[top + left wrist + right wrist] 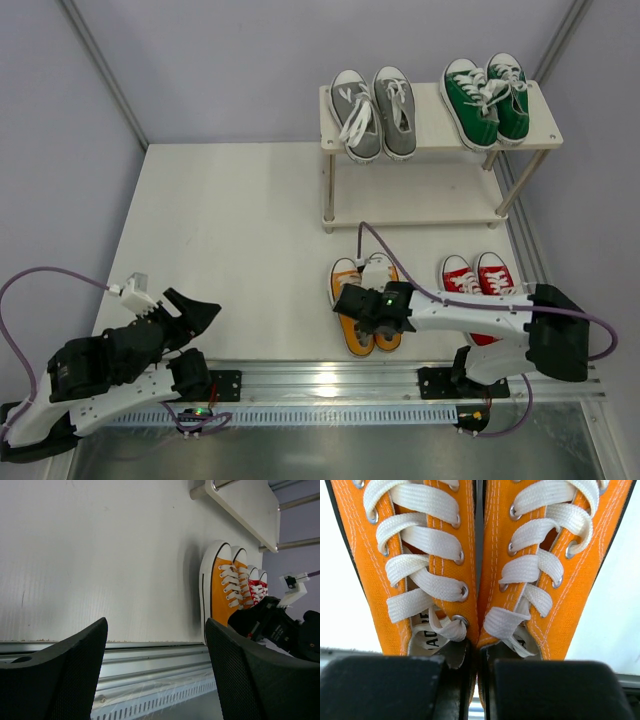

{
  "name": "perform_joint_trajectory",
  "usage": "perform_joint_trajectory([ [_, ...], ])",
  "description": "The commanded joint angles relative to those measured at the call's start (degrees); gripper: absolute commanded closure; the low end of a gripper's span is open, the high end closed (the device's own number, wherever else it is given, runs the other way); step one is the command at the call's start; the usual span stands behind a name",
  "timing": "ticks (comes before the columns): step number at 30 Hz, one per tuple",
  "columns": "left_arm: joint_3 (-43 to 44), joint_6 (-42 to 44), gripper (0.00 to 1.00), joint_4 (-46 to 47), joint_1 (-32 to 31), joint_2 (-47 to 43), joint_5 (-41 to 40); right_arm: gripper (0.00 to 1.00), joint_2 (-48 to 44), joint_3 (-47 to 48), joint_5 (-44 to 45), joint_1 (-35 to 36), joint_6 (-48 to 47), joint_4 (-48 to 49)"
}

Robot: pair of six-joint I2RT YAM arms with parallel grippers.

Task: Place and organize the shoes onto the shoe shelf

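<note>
A pair of orange shoes [350,277] with white laces lies side by side on the table in front of the shoe shelf [430,128]. My right gripper [375,312] is over their heel ends. In the right wrist view one finger [385,687] sits inside each shoe opening, and the gripper [480,655] is shut on the two inner walls of the orange shoes [470,555], pinching them together. My left gripper [197,313] rests open at the near left, holding nothing. Its wrist view shows the orange shoes [225,592] off to the right and the left gripper [156,675] over the table's front rail.
A red pair [478,277] lies right of the orange pair, partly under my right arm. A grey pair [375,112] and a green pair [487,100] stand on the shelf's top board. The lower board [420,215] is bare. A metal rail [330,375] runs along the front.
</note>
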Motion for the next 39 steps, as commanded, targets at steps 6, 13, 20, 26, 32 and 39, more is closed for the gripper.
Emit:
perform_joint_trajectory([
  [6, 0.74, -0.85, 0.23, 0.62, -0.08, -0.2, -2.26, 0.96, -16.44, 6.37, 13.81, 0.15, -6.98, -9.46],
  [13, -0.05, -0.67, 0.23, 1.76, -0.08, 0.86, -1.9, 0.96, -16.18, 5.68, 23.83, -2.57, -8.46, -2.21],
  [20, 0.12, -1.02, 0.26, 1.51, -0.08, 2.09, -0.5, 0.96, -12.85, 1.74, 10.25, -6.27, -19.62, 13.36],
  [26, -1.19, -2.43, 0.27, 1.06, -0.08, -0.1, -0.85, 0.96, -11.97, -10.22, -2.43, -6.27, -24.55, 31.47],
  [32, -2.16, -2.78, 0.28, 1.85, -0.08, -0.2, 0.2, 0.96, -2.66, -11.29, -4.81, -6.27, -25.7, 38.52],
  [39, 0.73, -1.55, 0.28, 1.33, -0.08, 2.26, 0.38, 0.43, 3.94, -8.65, -5.7, -5.74, -24.3, 41.42],
])
